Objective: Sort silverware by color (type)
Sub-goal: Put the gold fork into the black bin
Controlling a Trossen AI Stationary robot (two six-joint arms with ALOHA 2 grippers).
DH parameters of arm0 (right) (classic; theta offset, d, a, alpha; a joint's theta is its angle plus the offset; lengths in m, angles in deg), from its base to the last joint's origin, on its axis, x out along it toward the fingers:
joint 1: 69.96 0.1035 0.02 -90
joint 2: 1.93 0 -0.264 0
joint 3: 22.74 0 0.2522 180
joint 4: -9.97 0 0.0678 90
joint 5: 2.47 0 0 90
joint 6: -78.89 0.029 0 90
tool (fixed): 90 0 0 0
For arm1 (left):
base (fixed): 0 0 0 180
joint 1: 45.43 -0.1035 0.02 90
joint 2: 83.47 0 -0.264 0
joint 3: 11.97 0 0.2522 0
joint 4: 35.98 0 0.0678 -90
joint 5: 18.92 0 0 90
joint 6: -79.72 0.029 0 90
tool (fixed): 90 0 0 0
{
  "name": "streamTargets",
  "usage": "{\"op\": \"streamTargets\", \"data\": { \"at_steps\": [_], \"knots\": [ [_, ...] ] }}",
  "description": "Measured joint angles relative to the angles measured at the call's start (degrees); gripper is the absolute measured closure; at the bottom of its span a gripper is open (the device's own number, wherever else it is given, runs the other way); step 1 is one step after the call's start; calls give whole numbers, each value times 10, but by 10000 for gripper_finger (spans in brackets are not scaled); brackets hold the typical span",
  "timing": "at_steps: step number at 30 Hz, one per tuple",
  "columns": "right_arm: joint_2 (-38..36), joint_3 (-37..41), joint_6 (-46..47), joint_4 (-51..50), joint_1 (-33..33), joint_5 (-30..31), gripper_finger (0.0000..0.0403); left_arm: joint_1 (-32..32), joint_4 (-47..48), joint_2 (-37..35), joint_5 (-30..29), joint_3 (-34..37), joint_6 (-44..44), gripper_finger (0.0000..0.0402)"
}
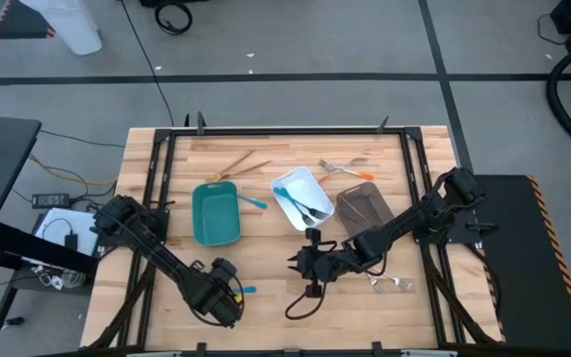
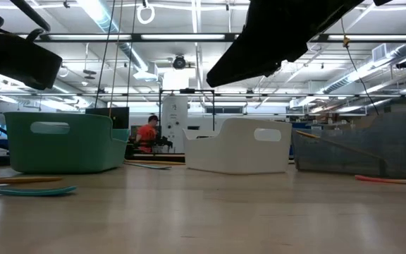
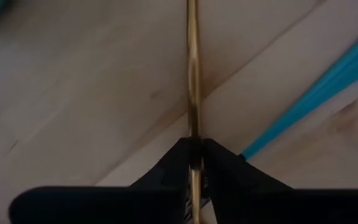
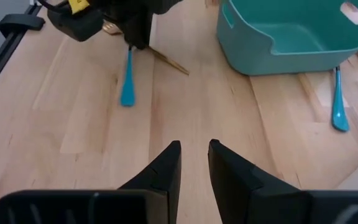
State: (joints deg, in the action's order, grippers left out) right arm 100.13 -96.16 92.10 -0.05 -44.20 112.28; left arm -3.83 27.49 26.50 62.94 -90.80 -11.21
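Now left gripper (image 3: 194,155) fingers pinch a thin gold utensil (image 3: 193,74) low over the counter (image 3: 73,93), beside a blue-handled piece (image 3: 328,81). Narrow grip: could twist or slip w/ any jerk. Right gripper (image 4: 194,155) waits nearby, fingers slightly apart, empty.

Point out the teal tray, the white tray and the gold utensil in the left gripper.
teal tray (image 1: 228,234): high view, right wall.
white tray (image 1: 287,180): high view, upper rim.
gold utensil (image 3: 192,68): left wrist view, handle.
left gripper (image 3: 195,147): left wrist view, between fingertips.
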Motion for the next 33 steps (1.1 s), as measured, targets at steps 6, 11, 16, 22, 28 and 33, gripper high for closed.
{"op": "streamTargets", "data": {
  "at_steps": [6,11,16,22,28,33],
  "knots": [
    [0,0,-10,6,0,0,315,0,3,0,-4,0,0,381],
    [0,0,-10,6,0,0,315,0,11,-3,-20,2,-2,381],
    [0,0,-10,6,0,0,315,-2,25,-22,-34,6,2,381],
    [0,0,-14,4,0,1,315,-6,47,-48,-37,8,14,381],
    [-5,0,-28,-44,-1,38,315,-10,53,-82,-43,8,34,382],
    [-26,0,-10,-106,-9,48,315,-16,54,-110,-64,7,61,382]
  ]
}}
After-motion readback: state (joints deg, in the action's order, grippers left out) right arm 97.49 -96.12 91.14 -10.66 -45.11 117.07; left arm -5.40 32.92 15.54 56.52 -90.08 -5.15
